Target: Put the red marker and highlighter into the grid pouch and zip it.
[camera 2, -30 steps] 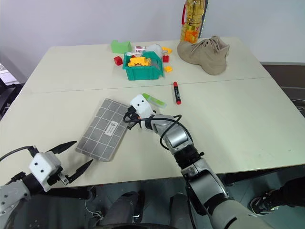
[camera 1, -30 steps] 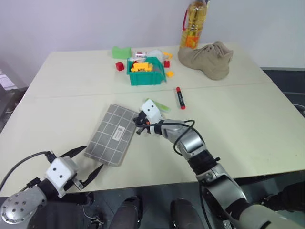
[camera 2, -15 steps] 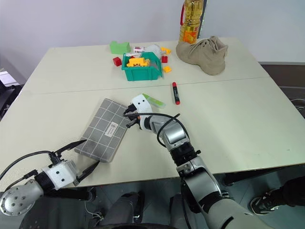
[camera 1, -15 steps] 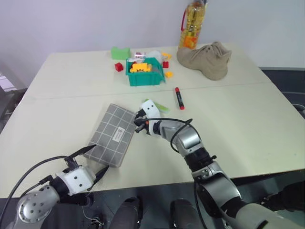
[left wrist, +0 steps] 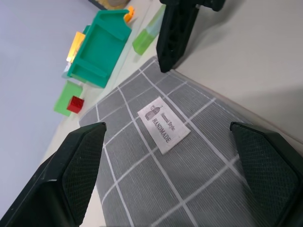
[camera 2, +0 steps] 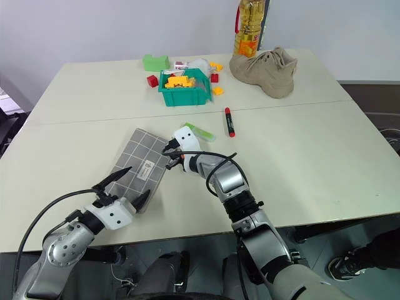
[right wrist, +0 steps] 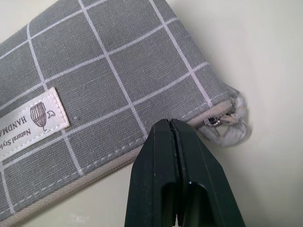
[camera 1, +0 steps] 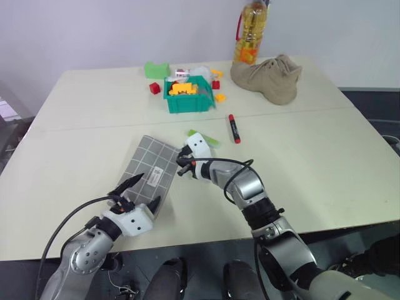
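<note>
While 2 claws flank 1 grid pouch [camera 1: 148, 175], 1 red marker [camera 1: 234, 128], 1 highlighter [camera 1: 206, 139]

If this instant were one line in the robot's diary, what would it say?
grid pouch: flat, zipped | left gripper: jaws open at pouch's near end | right gripper: jaws shut by zipper edge | red marker, highlighter: on table

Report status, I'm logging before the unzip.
Left tool open over grid pouch near end. Right tool shut at pouch's zipper edge. Red marker, highlighter on table, outside.
</note>
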Available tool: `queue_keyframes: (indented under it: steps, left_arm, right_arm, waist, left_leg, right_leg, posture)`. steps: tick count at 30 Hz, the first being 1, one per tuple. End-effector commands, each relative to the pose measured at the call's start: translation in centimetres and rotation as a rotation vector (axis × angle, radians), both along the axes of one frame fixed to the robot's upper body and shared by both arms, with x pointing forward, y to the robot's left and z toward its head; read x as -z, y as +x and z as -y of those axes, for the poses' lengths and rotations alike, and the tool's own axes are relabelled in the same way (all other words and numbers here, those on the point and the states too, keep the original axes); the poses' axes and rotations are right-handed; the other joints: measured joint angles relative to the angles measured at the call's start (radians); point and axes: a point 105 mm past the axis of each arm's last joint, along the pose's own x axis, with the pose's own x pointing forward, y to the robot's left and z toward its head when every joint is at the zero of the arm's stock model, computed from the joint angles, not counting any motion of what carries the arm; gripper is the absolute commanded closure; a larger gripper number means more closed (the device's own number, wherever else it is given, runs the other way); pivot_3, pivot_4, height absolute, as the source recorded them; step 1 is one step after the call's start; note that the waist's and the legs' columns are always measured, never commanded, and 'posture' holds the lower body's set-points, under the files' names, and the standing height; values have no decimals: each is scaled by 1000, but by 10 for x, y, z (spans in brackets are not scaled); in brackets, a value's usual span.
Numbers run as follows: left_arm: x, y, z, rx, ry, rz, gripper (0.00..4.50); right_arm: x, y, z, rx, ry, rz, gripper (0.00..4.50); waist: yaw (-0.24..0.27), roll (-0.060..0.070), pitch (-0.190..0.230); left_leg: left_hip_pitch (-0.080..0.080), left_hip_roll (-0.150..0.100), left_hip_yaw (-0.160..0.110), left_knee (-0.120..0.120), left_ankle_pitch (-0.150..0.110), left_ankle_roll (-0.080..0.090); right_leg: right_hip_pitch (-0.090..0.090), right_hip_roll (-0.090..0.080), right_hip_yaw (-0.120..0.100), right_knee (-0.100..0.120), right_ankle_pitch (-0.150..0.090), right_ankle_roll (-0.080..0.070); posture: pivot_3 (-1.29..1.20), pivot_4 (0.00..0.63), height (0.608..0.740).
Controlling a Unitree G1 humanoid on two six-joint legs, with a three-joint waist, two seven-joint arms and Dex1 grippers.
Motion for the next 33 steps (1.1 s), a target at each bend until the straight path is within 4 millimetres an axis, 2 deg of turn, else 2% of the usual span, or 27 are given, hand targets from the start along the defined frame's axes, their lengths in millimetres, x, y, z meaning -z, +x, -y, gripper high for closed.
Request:
queue_keyframes:
  steps: [1,3,8,12,15,25,33]
  left_arm:
    - [-2,-10,-1,34,-67,-63,0]
    - [-2,-21,-1,91,-106,-135,0]
    - [6,-50,-25,153,-28,-373,0]
    - [5,-55,-33,152,27,-419,0]
    - [6,-50,-33,127,43,-394,0]
    - [3,-2,-21,-37,100,-128,0]
    - [-10,13,-20,-101,87,-10,0]
  right_arm:
    - [3,-4,-4,-8,-11,-9,4457]
    - [3,-5,-4,-9,-13,-8,4457]
    - [3,-5,-2,-13,-16,-7,4457]
    - [5,-6,-4,-22,-21,-12,4457]
    - [4,-8,-7,-31,-18,-10,4457]
    - [2,-7,-7,-31,-18,0,4457]
    - [2,-8,-7,-29,-19,5,4457]
  waist:
    - [0,0,0]
    - [-3,0,0]
    - [-4,2,0]
    - [-3,2,0]
    - [-3,2,0]
    - [2,2,-1]
    - [1,2,-1]
  left_leg:
    - [0,0,0,0,0,0]
    - [0,0,0,0,0,0]
    - [0,1,0,-1,0,0]
    - [1,1,0,-1,0,0]
    - [1,1,0,-1,0,0]
    - [3,1,0,-1,0,0]
    - [3,1,0,-1,0,0]
  right_leg:
    - [0,0,0,0,0,0]
    - [0,0,0,0,0,0]
    - [0,-2,0,-1,0,-1]
    - [0,-1,0,-1,-1,-2]
    - [0,0,0,-1,-1,-1]
    - [2,1,0,0,-1,-1]
    - [2,2,1,1,-1,-1]
  posture:
    - [0,150,740]
    - [0,150,740]
    - [0,150,740]
    - [0,150,740]
    - [0,150,740]
    - [0,150,740]
    - [0,150,740]
